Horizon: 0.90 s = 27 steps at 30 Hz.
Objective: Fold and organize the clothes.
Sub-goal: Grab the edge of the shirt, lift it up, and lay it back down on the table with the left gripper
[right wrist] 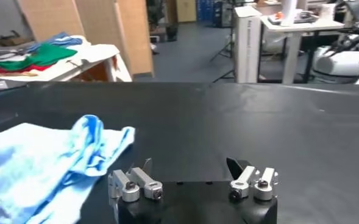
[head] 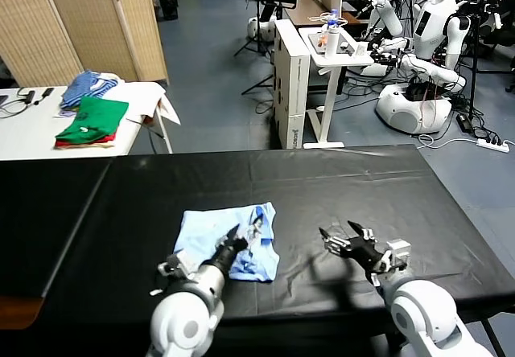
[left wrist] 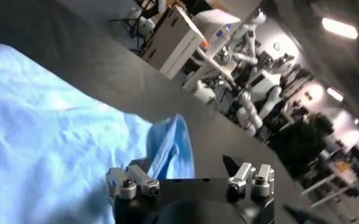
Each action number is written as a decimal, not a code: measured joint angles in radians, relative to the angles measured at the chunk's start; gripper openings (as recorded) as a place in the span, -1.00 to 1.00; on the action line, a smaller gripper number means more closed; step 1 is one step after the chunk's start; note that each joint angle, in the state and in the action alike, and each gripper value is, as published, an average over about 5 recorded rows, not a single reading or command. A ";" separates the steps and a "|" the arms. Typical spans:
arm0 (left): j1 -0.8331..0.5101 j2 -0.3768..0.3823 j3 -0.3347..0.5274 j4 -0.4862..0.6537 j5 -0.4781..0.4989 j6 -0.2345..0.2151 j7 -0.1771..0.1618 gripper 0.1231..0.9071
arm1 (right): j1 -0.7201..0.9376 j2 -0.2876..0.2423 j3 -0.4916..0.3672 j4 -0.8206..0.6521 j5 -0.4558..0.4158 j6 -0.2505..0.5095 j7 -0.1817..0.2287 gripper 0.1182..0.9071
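Observation:
The clothes, a light sky-blue T-shirt [head: 211,235], lie crumpled in a rough rectangle on the black table [head: 338,182], left of centre near the front. My left gripper [head: 244,235] hovers over the shirt's right edge, open and holding nothing. In the left wrist view the gripper [left wrist: 182,163] has its fingers wide apart, and a raised fold of the shirt [left wrist: 45,134] lies just ahead of them. My right gripper [head: 342,235] stands open over bare table to the right of the shirt. In the right wrist view that gripper [right wrist: 189,164] is empty, with the shirt [right wrist: 45,164] off to one side.
A white side table [head: 32,128] at the back left carries folded green and red garments [head: 92,122] and a blue-and-white striped bundle [head: 88,85]. A white stand [head: 334,55] and other robots [head: 418,92] stand beyond the far edge. Bamboo screens [head: 80,19] stand behind.

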 joint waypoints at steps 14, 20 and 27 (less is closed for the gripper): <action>0.049 0.143 -0.137 0.017 0.158 -0.020 0.040 1.00 | 0.286 0.008 -0.333 -0.057 -0.088 -0.038 0.031 1.00; 0.076 0.134 -0.165 0.018 0.194 -0.025 0.041 1.00 | 0.383 0.069 -0.456 -0.124 -0.194 -0.102 0.035 1.00; 0.098 0.111 -0.171 0.019 0.223 -0.028 0.041 1.00 | 0.420 0.114 -0.522 -0.178 -0.304 -0.166 0.022 1.00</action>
